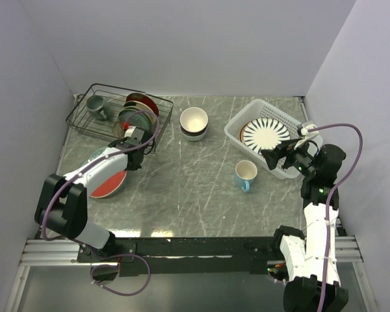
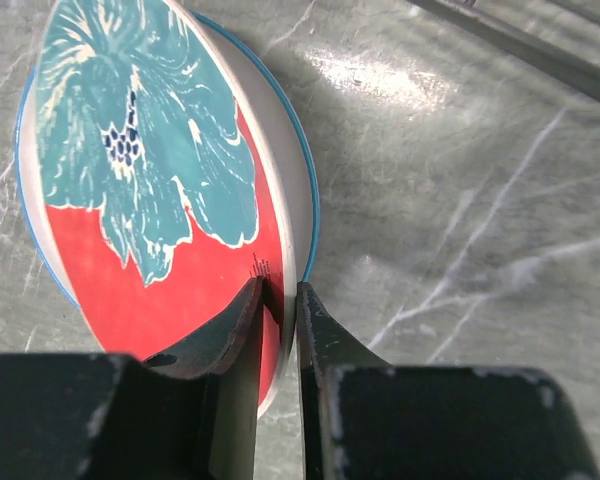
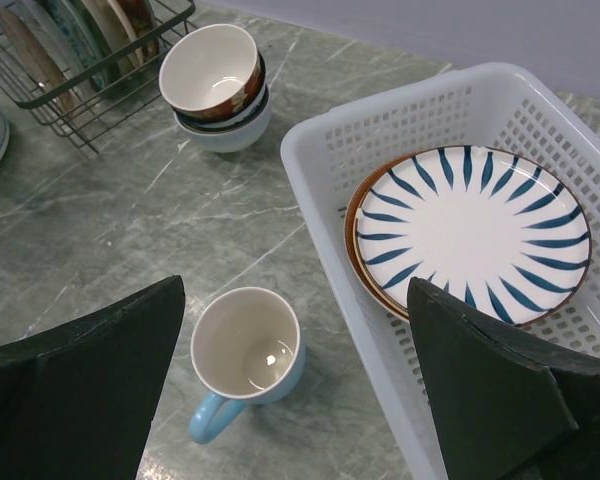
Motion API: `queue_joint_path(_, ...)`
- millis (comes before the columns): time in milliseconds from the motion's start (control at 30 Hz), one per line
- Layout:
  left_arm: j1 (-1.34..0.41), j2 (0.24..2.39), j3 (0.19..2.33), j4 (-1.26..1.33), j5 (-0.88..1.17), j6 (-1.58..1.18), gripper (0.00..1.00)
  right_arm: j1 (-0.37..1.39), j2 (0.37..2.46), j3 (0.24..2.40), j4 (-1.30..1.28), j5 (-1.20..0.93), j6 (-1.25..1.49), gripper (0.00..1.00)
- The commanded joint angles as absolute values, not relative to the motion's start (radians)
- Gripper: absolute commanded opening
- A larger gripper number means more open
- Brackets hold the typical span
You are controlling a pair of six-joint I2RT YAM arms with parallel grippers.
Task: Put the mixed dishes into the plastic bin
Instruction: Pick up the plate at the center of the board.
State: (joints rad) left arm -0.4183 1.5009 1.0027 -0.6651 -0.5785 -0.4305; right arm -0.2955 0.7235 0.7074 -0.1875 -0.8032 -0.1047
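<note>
Only wrist view shows left pincer [image 2: 280, 300] pinching red plate [image 2: 160, 290]; right pincer [image 3: 296, 288] gapes.

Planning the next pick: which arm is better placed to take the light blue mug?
Right. The right claw hovers open near the light blue mug, beside the plastic bin; the left claw grips the red plate by its rim.

no legible text, labels, numbers anywhere; tiny dark marking [image 2: 260, 266] on red plate [image 2: 165, 190] unreadable.
</note>
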Motion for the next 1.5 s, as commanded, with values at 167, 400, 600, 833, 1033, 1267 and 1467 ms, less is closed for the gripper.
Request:
queue_joint_path(167,-0.436,1.307,1.061,-0.706,-0.560,-0.416,0.01,-0.302,0.730,0.715,-0.156,-0.805,-0.106,1.00)
queue_joint_path(400,-0.452,1.189,1.124,-0.759,-0.597,-0.371,0.01,-0.302,0.735,0.715,-0.153,-0.805,-0.106,1.00)
queue_joint_path(600,-0.465,1.123,1.190,-0.796,-0.614,-0.316,0.01,-0.302,0.742,0.713,-0.153,-0.802,-0.106,1.00)
queue_joint_path(833,-0.491,1.072,1.227,-0.815,-0.620,-0.244,0.01,-0.305,0.750,0.713,-0.152,-0.802,-0.104,1.00)
queue_joint_path(1033,-0.535,1.035,1.255,-0.825,-0.603,-0.193,0.01,-0.305,0.759,0.712,-0.150,-0.802,-0.104,1.00)
queue_joint_path(1267,-0.717,1.022,1.293,-0.845,-0.673,-0.141,0.01,-0.304,0.762,0.710,-0.149,-0.804,-0.107,1.00)
queue_joint_path(1467,-0.996,1.054,1.313,-0.871,-0.843,-0.129,0.01,-0.304,0.762,0.709,-0.149,-0.805,-0.110,1.00)
